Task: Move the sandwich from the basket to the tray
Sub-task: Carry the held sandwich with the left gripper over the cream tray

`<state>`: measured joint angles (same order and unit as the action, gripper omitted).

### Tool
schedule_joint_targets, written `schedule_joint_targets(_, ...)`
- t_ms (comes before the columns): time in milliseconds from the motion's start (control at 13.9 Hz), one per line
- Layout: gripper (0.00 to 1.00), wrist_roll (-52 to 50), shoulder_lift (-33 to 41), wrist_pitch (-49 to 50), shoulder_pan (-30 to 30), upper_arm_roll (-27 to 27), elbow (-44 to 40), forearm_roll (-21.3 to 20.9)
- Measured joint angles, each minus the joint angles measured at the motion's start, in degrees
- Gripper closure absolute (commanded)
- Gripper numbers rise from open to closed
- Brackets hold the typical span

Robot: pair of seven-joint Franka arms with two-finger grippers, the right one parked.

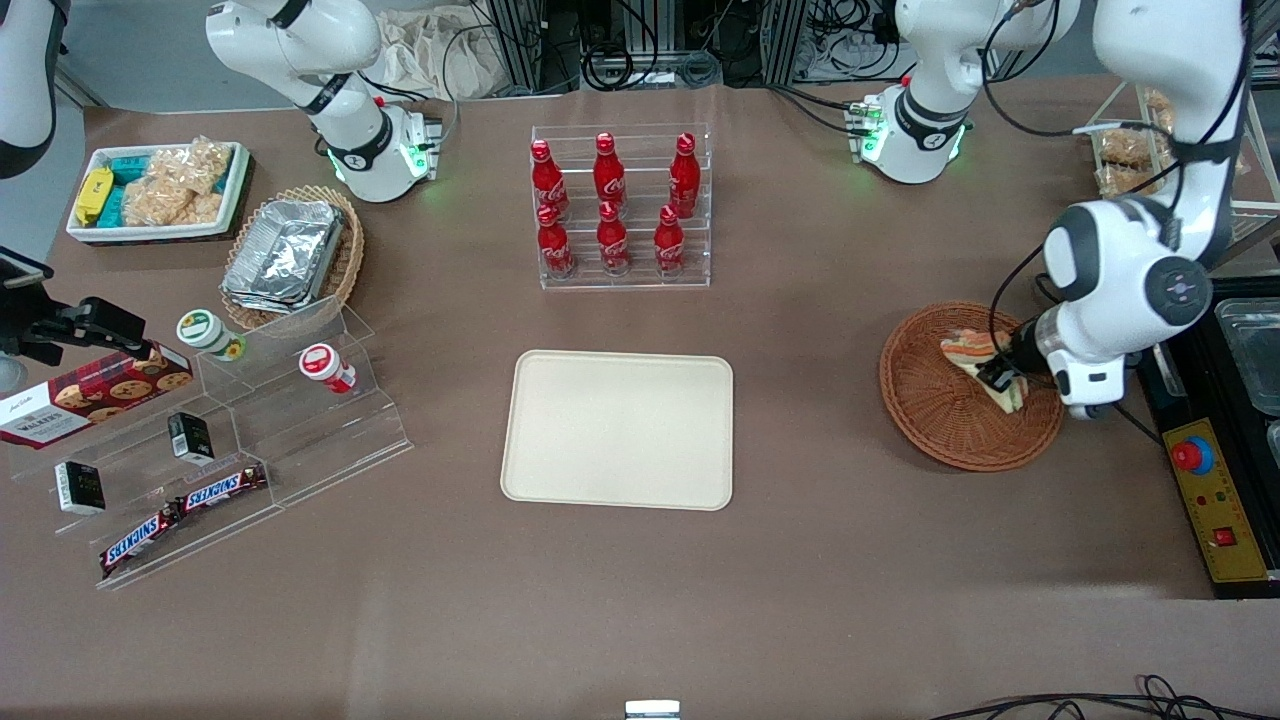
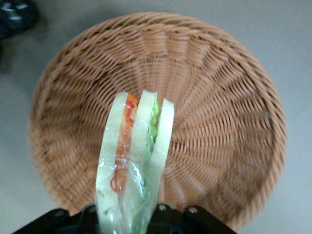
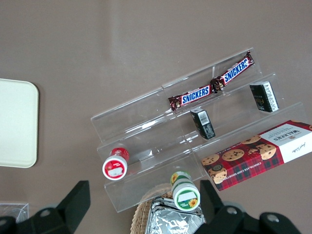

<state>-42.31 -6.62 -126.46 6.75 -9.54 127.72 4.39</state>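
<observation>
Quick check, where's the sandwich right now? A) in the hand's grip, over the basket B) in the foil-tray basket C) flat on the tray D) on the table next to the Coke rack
A: the hand is closed on the sandwich, over the wicker basket; the cream tray holds nothing.

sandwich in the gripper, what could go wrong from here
The gripper appears shut on the sandwich near its middle, over the basket. The clear wrap may slip, dropping it back in. Squeezing could crush the bread. The tray lies mid-table, a short carry.
</observation>
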Motion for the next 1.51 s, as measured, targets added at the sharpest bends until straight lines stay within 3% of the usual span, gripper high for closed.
schedule_joint_targets(360,1.0,6.7,6.0,22.9,0.3,1.8,-15.4,-4.8)
schedule_joint_targets(649,1.0,19.7,3.5,27.1,0.5,8.6,-25.1,-5.0)
schedule_joint_targets(1009,1.0,23.0,-11.2,26.5,1.9,23.5,-35.4,-5.4)
schedule_joint_targets(1514,1.0,9.7,-33.2,8.1,14.1,24.9,-43.0,-9.3)
